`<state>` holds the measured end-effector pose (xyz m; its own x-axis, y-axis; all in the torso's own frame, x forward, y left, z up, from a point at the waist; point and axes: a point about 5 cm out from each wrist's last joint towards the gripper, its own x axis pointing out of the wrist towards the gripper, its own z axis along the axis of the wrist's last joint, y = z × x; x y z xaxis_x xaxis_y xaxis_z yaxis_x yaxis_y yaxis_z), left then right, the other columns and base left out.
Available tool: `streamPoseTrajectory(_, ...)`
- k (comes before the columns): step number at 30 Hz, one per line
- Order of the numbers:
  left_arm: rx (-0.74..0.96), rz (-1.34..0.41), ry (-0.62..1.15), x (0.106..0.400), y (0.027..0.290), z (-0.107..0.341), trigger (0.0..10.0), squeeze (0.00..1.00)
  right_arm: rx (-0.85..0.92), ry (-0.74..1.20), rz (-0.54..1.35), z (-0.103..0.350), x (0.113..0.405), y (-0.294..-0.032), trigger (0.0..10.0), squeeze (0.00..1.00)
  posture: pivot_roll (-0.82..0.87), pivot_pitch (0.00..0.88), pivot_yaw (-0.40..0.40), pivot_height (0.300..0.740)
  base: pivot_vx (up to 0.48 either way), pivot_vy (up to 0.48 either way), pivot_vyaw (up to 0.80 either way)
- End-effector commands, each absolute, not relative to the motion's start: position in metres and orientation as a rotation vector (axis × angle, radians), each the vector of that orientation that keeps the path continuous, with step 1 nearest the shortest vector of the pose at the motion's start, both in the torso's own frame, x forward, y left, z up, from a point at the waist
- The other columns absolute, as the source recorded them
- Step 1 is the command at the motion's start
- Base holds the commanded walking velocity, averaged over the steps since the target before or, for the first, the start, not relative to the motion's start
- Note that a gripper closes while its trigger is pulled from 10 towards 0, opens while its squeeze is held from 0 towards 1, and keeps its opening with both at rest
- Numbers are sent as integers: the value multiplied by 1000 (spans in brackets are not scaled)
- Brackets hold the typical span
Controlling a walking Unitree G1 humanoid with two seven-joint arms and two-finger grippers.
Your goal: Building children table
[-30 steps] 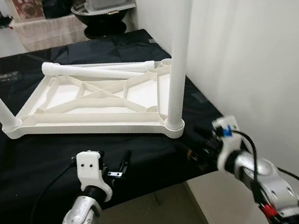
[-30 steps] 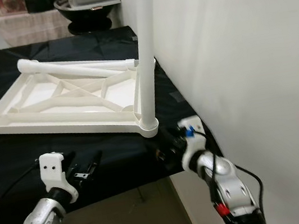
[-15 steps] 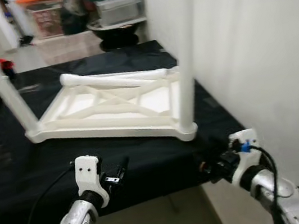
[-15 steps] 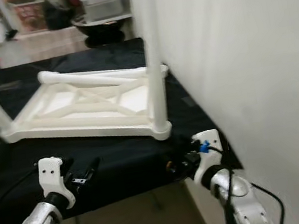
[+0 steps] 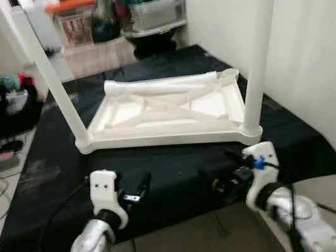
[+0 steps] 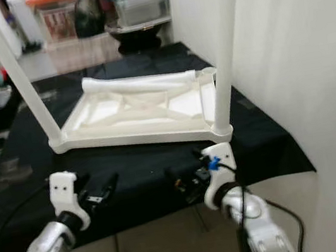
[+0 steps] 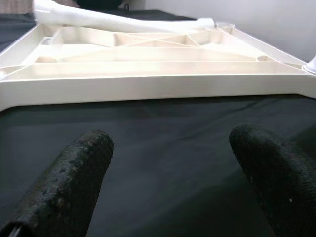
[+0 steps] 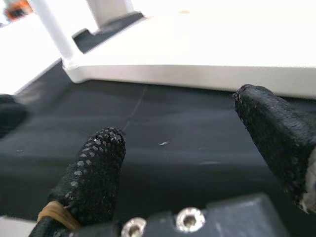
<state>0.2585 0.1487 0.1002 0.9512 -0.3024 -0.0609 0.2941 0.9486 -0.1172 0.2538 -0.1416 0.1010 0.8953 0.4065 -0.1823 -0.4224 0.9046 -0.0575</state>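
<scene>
We are looking at the white children's tabletop (image 5: 165, 110) lying upside down on the black-draped desk (image 5: 49, 183), long axis running left to right, two legs (image 5: 258, 48) fitted at its near corners and pointing up, a loose leg (image 5: 161, 85) lying along its far edge. We are judging two legs remain; both the left gripper (image 5: 141, 188) and right gripper (image 5: 219, 185) are hovering spread and empty near the desk's front edge, and next we would be moving to the left.
</scene>
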Motion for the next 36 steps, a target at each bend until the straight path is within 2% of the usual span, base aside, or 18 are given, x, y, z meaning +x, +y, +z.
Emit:
streamPoseTrajectory(1,-86,-282,128,254,155,91,10000,0,-100,153,457,102,255,-130,10000,0,-103,0,9,740,0,480,0)
streamPoseTrajectory(36,-84,-229,85,267,156,99,10000,0,-141,117,409,110,274,-125,10000,0,-92,0,-14,740,0,480,0)
